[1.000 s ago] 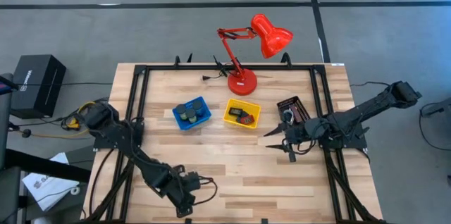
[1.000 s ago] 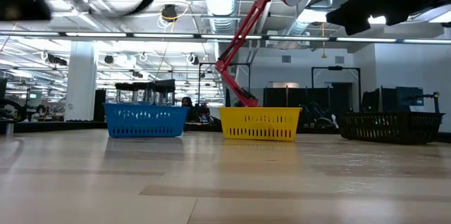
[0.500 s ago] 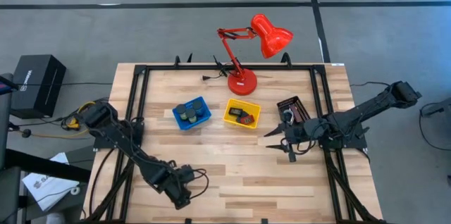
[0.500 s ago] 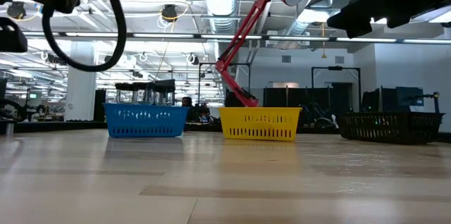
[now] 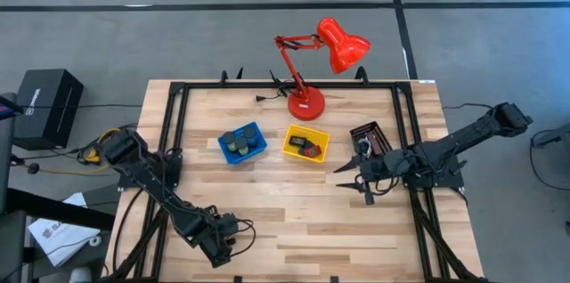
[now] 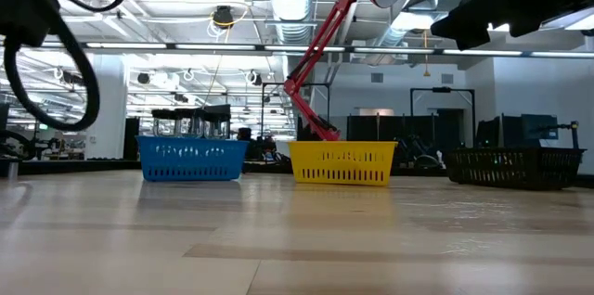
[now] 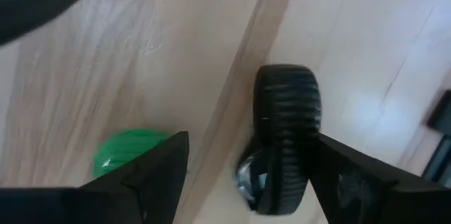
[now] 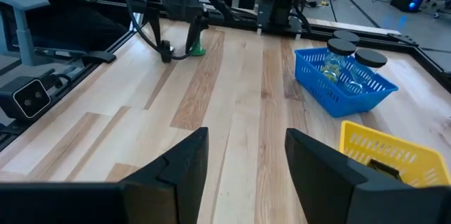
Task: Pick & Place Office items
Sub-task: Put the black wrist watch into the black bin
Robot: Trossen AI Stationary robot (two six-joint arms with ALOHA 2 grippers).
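My left gripper (image 5: pixel 221 249) hangs over the near left of the table, pointing down, open. In the left wrist view a black ribbed office item (image 7: pixel 285 129) lies on the wood between its fingers (image 7: pixel 251 139). A green item (image 7: pixel 128 155) lies just outside one finger. The right wrist view shows both pieces far off, the green one (image 8: pixel 198 49) and the black one (image 8: pixel 166 55). My right gripper (image 5: pixel 343 179) waits open at the table's right, with nothing between its fingers (image 8: pixel 246 160). My left gripper comes at the black ribbed item from above, one finger on either side of it. One finger (image 7: pixel 352 178) stands right against the item's side (image 7: pixel 317 122); whether it touches, I cannot tell. The item rests on the table.
A blue tray (image 5: pixel 241 143) and a yellow tray (image 5: pixel 305 143) with items stand mid-table. Behind them is a red desk lamp (image 5: pixel 307 103). A black basket (image 5: pixel 370 136) sits at the right. Bare wood lies between the trays and the near edge.
My left gripper has gone toward the table's left edge and sunk lower over the near left of the table. In the low view its arm and cable have slid off toward the picture's left.
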